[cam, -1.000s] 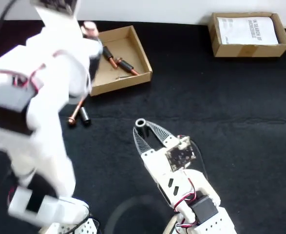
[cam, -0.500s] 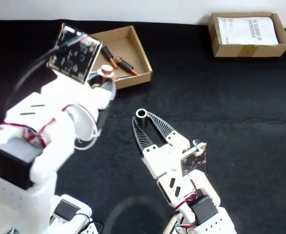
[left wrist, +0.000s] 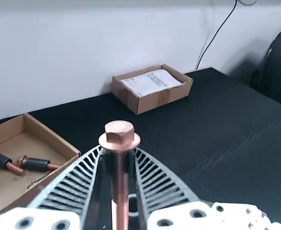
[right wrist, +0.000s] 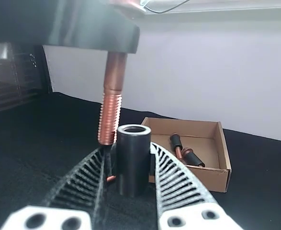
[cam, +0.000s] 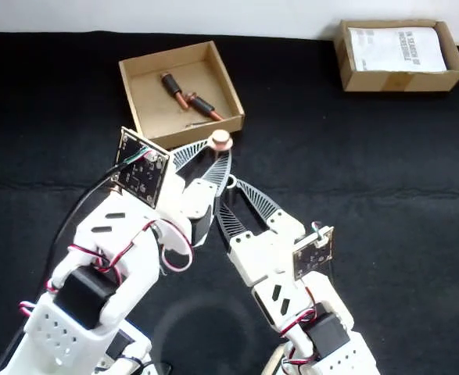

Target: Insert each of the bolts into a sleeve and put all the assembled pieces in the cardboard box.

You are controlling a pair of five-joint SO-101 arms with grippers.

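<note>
Cardboard box (cam: 155, 109) sits toward the rear left of the table (cam: 370, 172), with two assembled pieces (cam: 190, 98) lying on its floor.

Just in front of its near corner, the left claw (cam: 209, 156) is closed on a copper bolt (cam: 220, 141). It holds the bolt upright, head on top, pinched on the plain shank a little below the head. The threaded end hangs free underneath. The bolt looks like solid metal: stiff, dense for its size and smooth on the shank, so it could pivot between the ribbed, springy fingers if its tip catches on anything. Gripping high on the shank is probably the right hold, because it leaves the whole thread free to go in.

Next to the right, the right claw (cam: 231, 191) is closed on the black sleeve (cam: 227, 183). It grips the sleeve upright around its outer wall, with the bore open at the top. The sleeve seems rigid, light and slick-sided, and a grip at mid-height keeps the rim clear. In the right wrist view the bolt's thread (right wrist: 110, 105) hangs just beside the sleeve's rim (right wrist: 133, 129), not over the hole. Whether the two touch cannot be told.

Far right at the rear, well apart from the arms, stands a second box (cam: 397, 78) with a printed sheet in it.
</note>
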